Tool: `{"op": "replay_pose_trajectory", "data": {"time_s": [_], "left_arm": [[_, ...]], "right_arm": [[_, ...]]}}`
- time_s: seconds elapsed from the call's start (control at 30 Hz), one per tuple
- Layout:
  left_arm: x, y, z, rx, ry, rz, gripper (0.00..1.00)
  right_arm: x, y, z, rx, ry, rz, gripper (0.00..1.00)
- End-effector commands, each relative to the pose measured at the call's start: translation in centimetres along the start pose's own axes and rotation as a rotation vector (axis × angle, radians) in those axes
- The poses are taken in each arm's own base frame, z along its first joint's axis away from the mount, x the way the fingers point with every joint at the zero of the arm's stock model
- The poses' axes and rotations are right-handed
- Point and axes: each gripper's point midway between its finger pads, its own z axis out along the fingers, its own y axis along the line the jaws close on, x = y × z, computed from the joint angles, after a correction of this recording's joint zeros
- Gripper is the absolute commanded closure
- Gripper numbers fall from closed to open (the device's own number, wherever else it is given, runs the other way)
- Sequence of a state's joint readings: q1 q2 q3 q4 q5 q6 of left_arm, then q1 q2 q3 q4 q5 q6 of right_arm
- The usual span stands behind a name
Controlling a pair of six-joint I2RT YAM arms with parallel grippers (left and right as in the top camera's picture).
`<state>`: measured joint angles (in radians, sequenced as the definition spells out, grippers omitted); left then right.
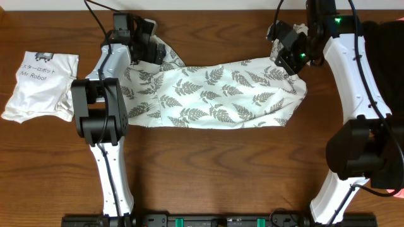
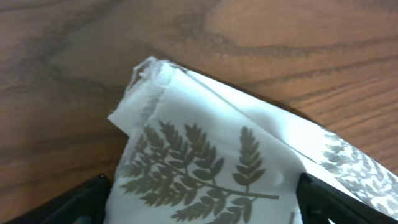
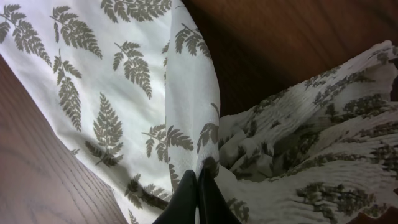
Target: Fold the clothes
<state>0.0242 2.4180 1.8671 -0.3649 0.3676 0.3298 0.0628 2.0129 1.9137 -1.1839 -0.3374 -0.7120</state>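
1. The brown wooden table (image 1: 208,170) carries everything here.
2. The long, thin white fabric garment printed with grey fern leaves (image 1: 221,94) lies as a wide band across the far half of the table. It runs from well inside the left edge to well inside the right edge. Its middle is spread fairly flat, and its right end is bunched and raised.
3. Handling, as a judgement: it looks light and limp, with no stiffness of its own. It should sag and crease wherever it is unsupported, and it probably slides easily on the wood. The best holds are the corners and hemmed edges, pinched firmly. Two holds well apart would keep the edge between them straight for a fold.
4. A crumpled plain white shirt lettered "Mr Robot" (image 1: 41,85) sits by the table's left edge, apart from the garment.
5. The right gripper (image 3: 200,180) has its jaws closed tight on a fold at the garment's right end, toward the far-right corner. Gathered, crinkled cloth is heaped just beside it.
6. The left gripper (image 2: 202,186) holds nothing. Its fingers stand wide apart on either side of the garment's hemmed left corner, which rests on the wood between them. Neither finger seems to touch the cloth, though the wrist view crops them.
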Motion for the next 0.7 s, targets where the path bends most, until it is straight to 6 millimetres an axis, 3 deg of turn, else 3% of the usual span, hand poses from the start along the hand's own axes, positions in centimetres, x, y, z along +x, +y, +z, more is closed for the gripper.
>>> {"op": "replay_pose_trajectory", "data": {"time_s": [0.0,0.07,0.2,0.33,0.47,0.67], "left_arm": [[0.8,-0.6,0.9,0.046,0.018,0.000,0.10],[1.2,-0.5,1.1,0.044,0.028,-0.003,0.21],[1.4,0.5,0.8,-0.022,0.049,-0.004,0.64],[0.0,1.3,-1.0,-0.084,0.029,0.007,0.94],[-3.1,1.7,-4.7,-0.149,-0.038,0.022,0.94],[-7.5,2.4,-11.9,-0.284,-0.140,0.042,0.94]], "right_arm": [[-0.7,0.6,-0.5,-0.007,-0.024,-0.006,0.99],[-0.7,0.6,-0.5,-0.007,-0.025,-0.006,0.99],[-0.7,0.6,-0.5,-0.006,-0.025,-0.007,0.99],[-0.9,0.4,-0.5,0.000,-0.031,-0.009,0.99],[-1.5,-0.4,-0.5,0.038,-0.053,0.021,0.99],[-1.5,-2.0,-0.7,0.110,-0.046,0.052,0.99]]}}
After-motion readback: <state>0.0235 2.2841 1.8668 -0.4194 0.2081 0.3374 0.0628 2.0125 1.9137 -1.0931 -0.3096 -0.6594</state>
